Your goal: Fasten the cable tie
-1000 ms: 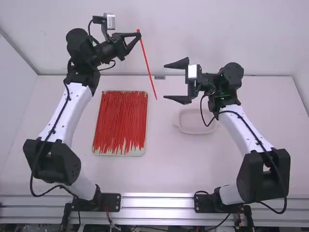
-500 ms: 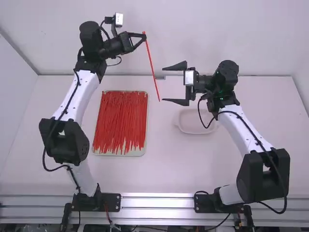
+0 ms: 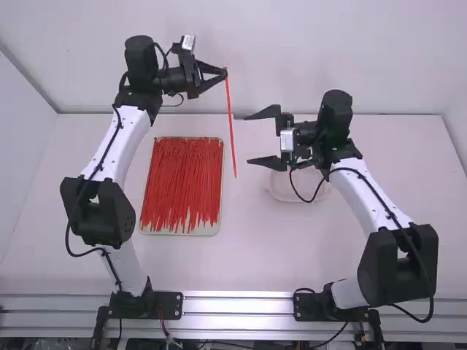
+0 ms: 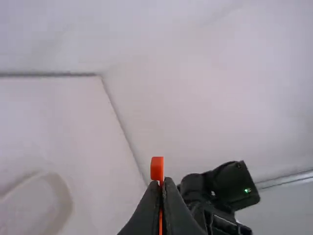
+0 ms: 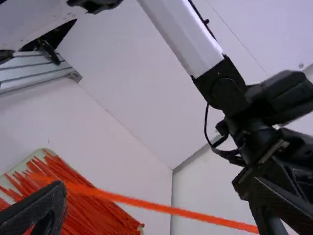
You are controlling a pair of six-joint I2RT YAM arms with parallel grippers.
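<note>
From above, find the left gripper [image 3: 219,71] held high at the back of the table, arm stretched upward, pinched tight on the top of a red cable tie [image 3: 230,124] hanging straight down beside the tray [image 3: 182,232] of ties. Up close in the left wrist view, catch the head [image 4: 157,168] poking past the fingertips (strap showing thinly between them). Opposite, note the right gripper [image 3: 249,138], turned sideways, spread wide just beside the strap's lower end, near a white dish [image 3: 277,191]
</note>
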